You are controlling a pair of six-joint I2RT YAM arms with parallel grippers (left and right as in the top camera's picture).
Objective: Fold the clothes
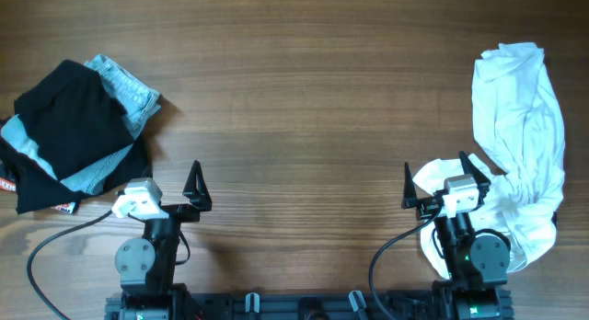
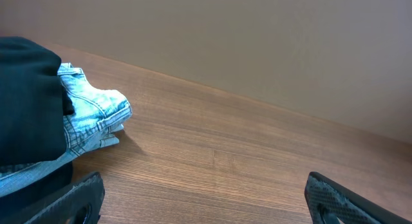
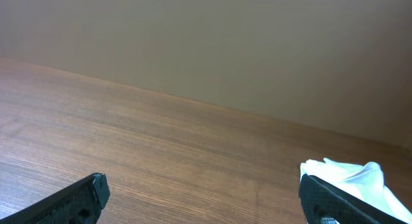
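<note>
Scene: a wooden table (image 1: pixel 304 81) seen from above, with clothes heaped at both ends
Left heap: a crumpled black garment (image 1: pixel 69 127) lies over light-blue denim (image 1: pixel 129 90), which pokes out at its upper right
Right heap: a white garment (image 1: pixel 520 127) sprawls unfolded along the right edge, its near end bunched around the right arm's base
Left gripper (image 1: pixel 167 193): fingers spread wide, gripping nothing, just beside the black garment
Right gripper (image 1: pixel 442 180): fingers apart, gripping nothing, at the white garment's near corner
</note>
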